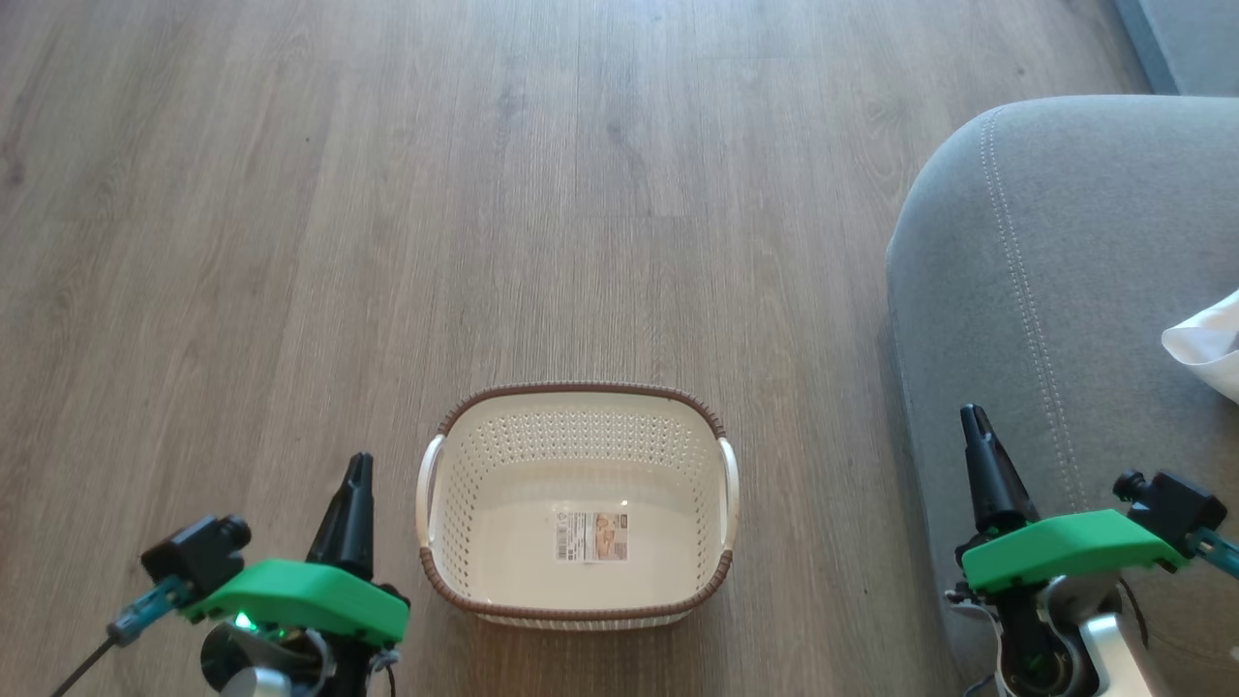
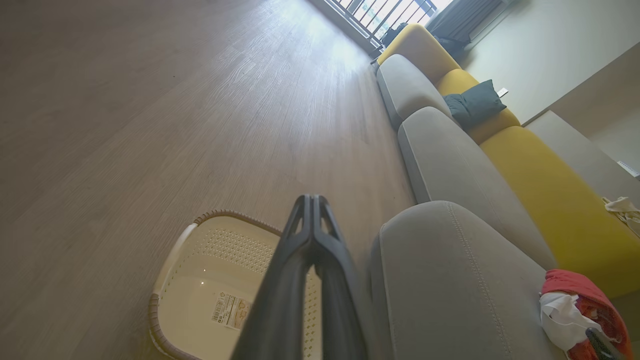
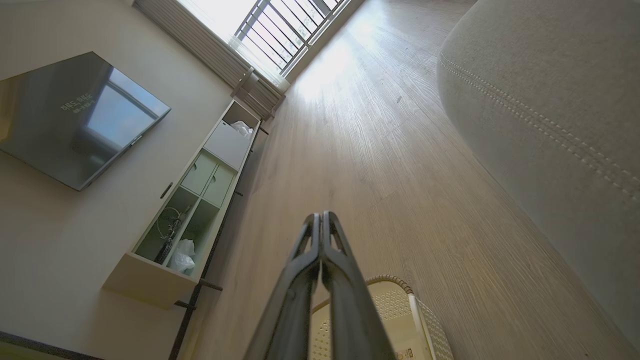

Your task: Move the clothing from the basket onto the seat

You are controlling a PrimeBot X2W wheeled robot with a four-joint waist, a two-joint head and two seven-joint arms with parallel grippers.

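Two hands in the head view, both with fingers pressed tight together and nothing between them. I see the left hand (image 1: 360, 463) low on the left, over the wooden floor (image 1: 290, 194), just beside the basket (image 1: 581, 390); the right hand (image 1: 974, 416) is low on the right, over the front edge of the seat (image 1: 1045, 242). Each points up that view.

The basket stands upright on the floor between the two hands, near the seat but not touching it. Its pale bottom is open to view, with a printed label (image 1: 590, 537) stuck flat near the middle.

The clothing (image 2: 585, 295) lies on the seat: in the left wrist view I read a bunched red and white heap resting on the grey cushion at the lower right, well apart from the basket. In the head view, white fabric (image 1: 1205, 341) shows at the right edge, lying on the seat; I cannot tell whether it belongs to the same heap.
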